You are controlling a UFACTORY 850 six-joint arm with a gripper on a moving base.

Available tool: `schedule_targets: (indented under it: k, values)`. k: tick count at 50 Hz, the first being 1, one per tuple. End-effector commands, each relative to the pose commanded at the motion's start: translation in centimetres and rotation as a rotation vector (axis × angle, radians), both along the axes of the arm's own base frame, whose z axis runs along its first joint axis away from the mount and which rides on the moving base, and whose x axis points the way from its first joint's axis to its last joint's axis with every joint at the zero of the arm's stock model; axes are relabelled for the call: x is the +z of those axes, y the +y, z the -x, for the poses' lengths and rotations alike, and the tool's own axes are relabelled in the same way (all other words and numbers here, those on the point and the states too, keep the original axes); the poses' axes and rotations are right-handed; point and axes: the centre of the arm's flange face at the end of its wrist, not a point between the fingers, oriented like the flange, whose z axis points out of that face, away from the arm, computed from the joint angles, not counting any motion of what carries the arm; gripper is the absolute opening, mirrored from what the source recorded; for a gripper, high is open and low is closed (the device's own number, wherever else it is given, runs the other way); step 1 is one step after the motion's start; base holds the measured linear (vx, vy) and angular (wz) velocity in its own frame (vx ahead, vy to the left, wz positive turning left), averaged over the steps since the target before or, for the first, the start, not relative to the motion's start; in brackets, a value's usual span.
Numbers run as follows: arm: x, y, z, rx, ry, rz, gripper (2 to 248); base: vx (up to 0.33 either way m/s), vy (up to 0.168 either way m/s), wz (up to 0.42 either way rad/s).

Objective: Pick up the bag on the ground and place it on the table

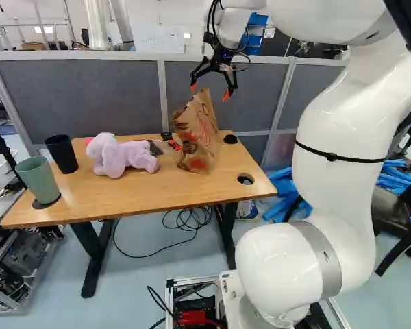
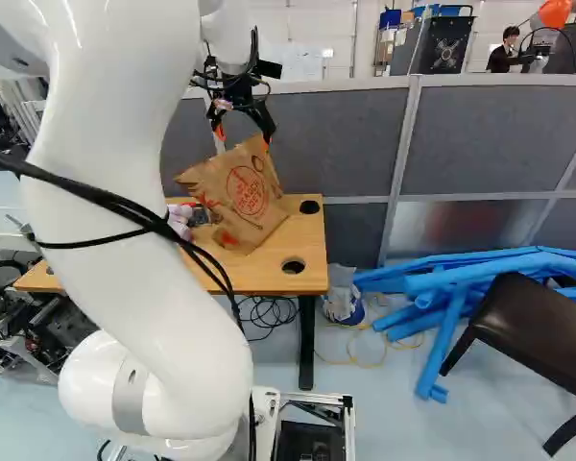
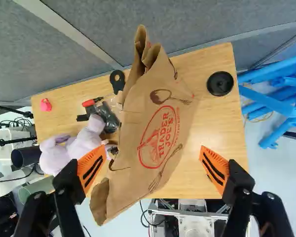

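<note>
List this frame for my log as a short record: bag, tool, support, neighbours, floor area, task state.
bag: brown paper, red print, creased
support: wooden table
tool: open, by the bag's upper part, not gripping it
beside bag: purple plush toy, small red-handled tool piece
table's far end from bag: black cup, green cup
floor area: blue tubes, dark chair
task state: bag is on the table; whether the tool put it there, these views cannot tell

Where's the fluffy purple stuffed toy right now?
The purple stuffed toy lies on the wooden table at the left of the left base view, between the black cup and the brown paper bag.
</note>
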Motion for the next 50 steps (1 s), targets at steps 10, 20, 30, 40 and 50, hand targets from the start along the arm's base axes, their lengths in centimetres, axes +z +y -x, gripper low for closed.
schedule_targets:
  k: [10,20,30,40,50]
  values:
    - [0.00,0.00,0.00,0.000,0.000,0.000,247,-0.077,-0.003,-0.005]
    - [0.00,0.00,0.00,0.000,0.000,0.000,247,-0.117,-0.004,-0.007]
    - [0.00,0.00,0.00,0.000,0.000,0.000,247,-0.124,-0.002,-0.005]
    - [0.00,0.00,0.00,0.000,0.000,0.000,247,-0.130,-0.002,-0.007]
    - [0.00,0.00,0.00,0.000,0.000,0.000,247,-0.131,-0.005,-0.006]
